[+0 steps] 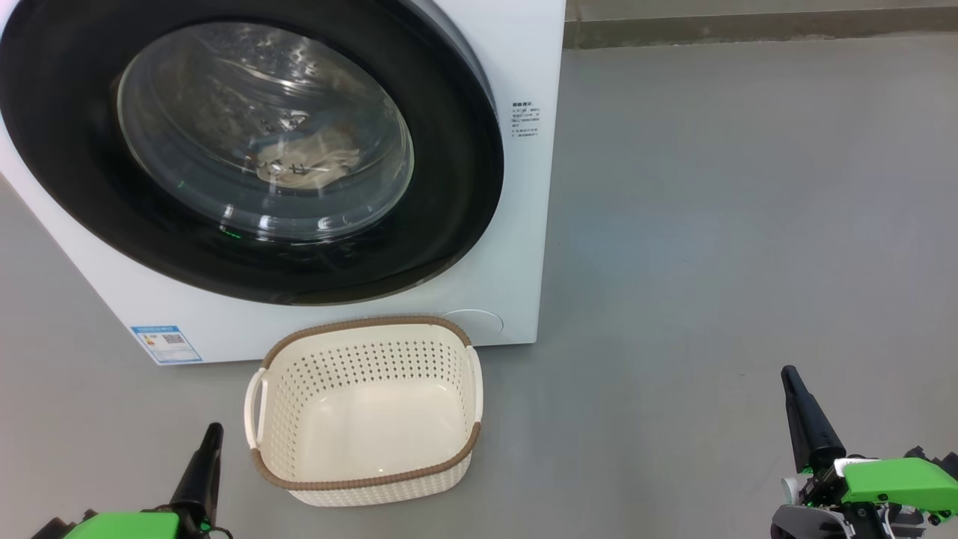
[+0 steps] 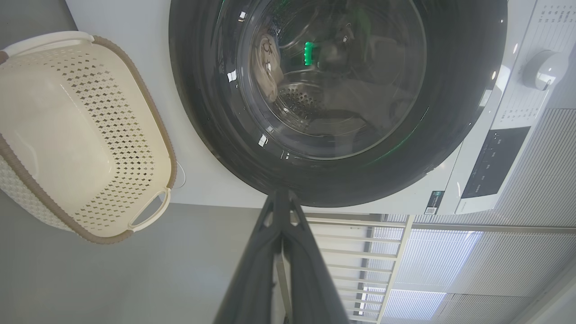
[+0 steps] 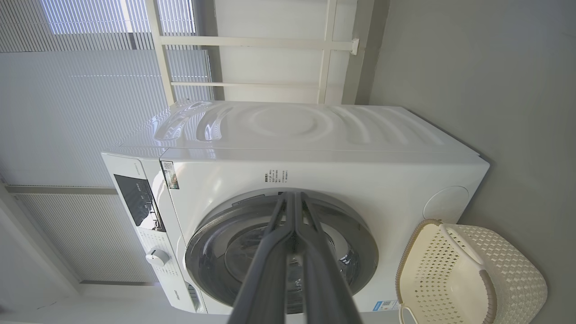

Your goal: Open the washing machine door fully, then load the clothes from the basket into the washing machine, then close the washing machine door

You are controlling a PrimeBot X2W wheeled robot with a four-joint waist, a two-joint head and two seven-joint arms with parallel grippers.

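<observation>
Big white front-loading washing machine point(image 1: 524, 187) has its round black-rimmed glass door point(image 1: 460, 172) shut, with the cream-white perforated plastic basket point(image 1: 367, 323) right in front. Cream-coloured clothes point(image 1: 307, 161) sit inside behind that door. The left gripper point(image 1: 212, 436) and right gripper point(image 1: 792, 383) are both pinched closed, holding nothing.

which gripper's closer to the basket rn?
Left. The left gripper sits just left of the basket; the right gripper is far off to its right.

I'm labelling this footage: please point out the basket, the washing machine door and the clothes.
basket point(image 1: 364, 320): head view, on its brown back rim.
washing machine door point(image 1: 456, 150): head view, on its glossy black rim.
clothes point(image 1: 307, 161): head view, on the cream-white piece.
</observation>
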